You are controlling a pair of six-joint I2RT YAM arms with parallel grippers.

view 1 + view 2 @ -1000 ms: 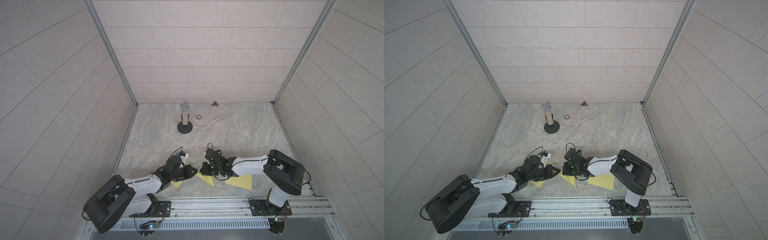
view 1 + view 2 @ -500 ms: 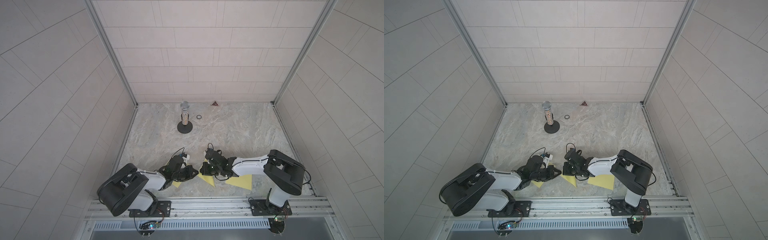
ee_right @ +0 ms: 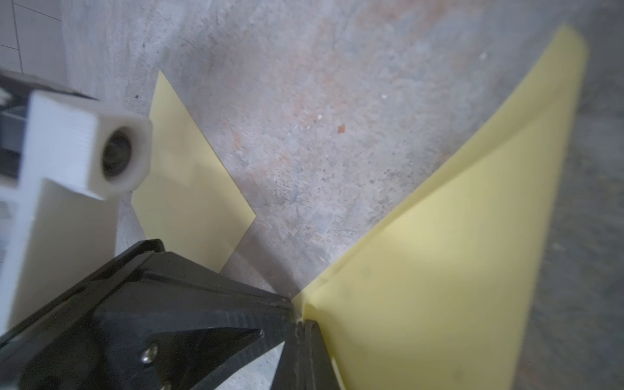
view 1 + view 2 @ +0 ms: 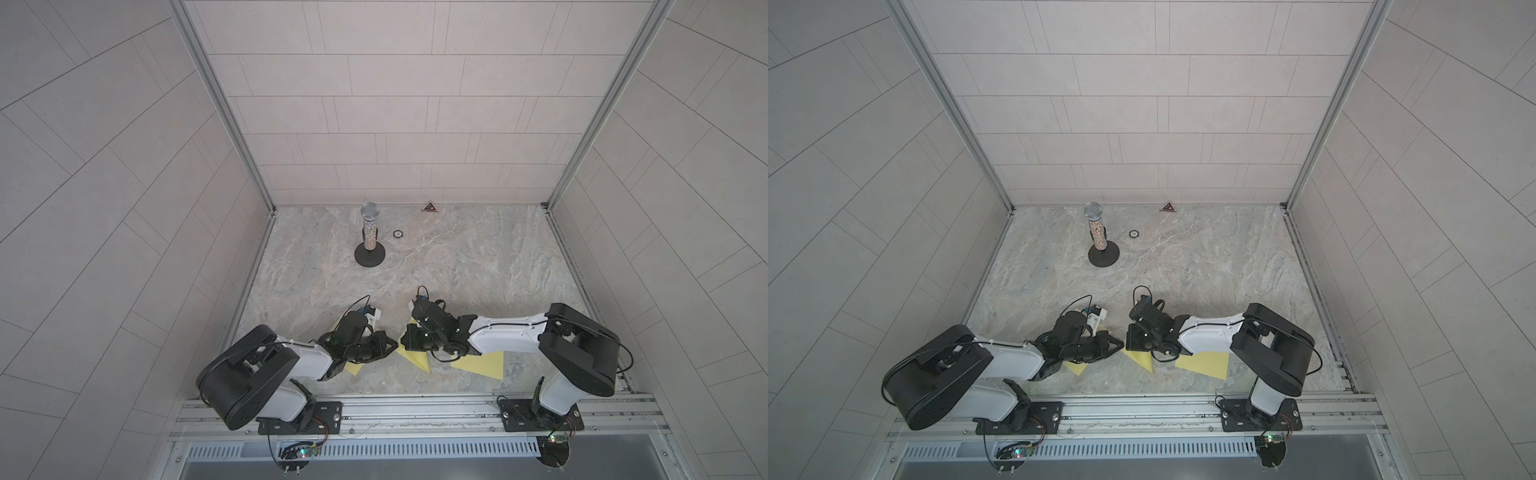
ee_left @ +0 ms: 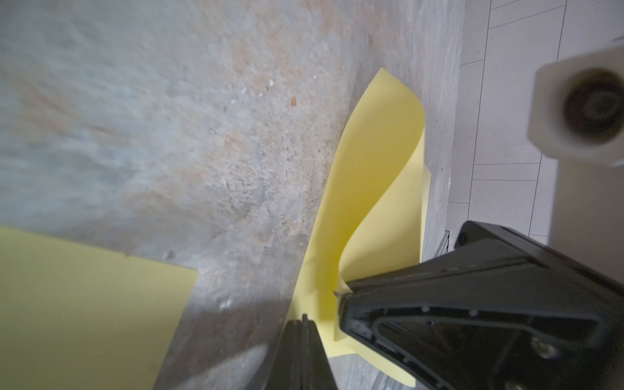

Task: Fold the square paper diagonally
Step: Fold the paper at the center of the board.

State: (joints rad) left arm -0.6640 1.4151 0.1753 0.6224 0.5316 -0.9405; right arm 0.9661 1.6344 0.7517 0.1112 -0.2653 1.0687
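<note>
The yellow square paper [image 4: 417,359] [image 4: 1140,359] lies near the table's front, between my two arms. It is folded over, with its upper layer bowed up in the left wrist view [image 5: 371,169]. My right gripper [image 3: 301,326] [image 4: 402,345] is shut on the paper's corner [image 3: 456,270], where the layers meet. My left gripper [image 5: 304,319] [image 4: 395,343] is shut. Its tip rests against the same corner, almost touching the right gripper [image 5: 341,295]. Whether any paper sits between the left jaws is hidden.
Two more yellow sheets lie flat, one under my left arm [image 4: 353,368] [image 3: 189,189] and one under my right arm [image 4: 482,365] [image 5: 84,304]. At the back stand a microphone on a round base [image 4: 369,237], a small ring [image 4: 398,234] and a triangular marker [image 4: 429,207].
My left arm's elbow has swung in toward the table, while its gripper stays at the paper's corner. The right arm's elbow has shifted slightly outward, while its gripper and the paper have barely moved.
</note>
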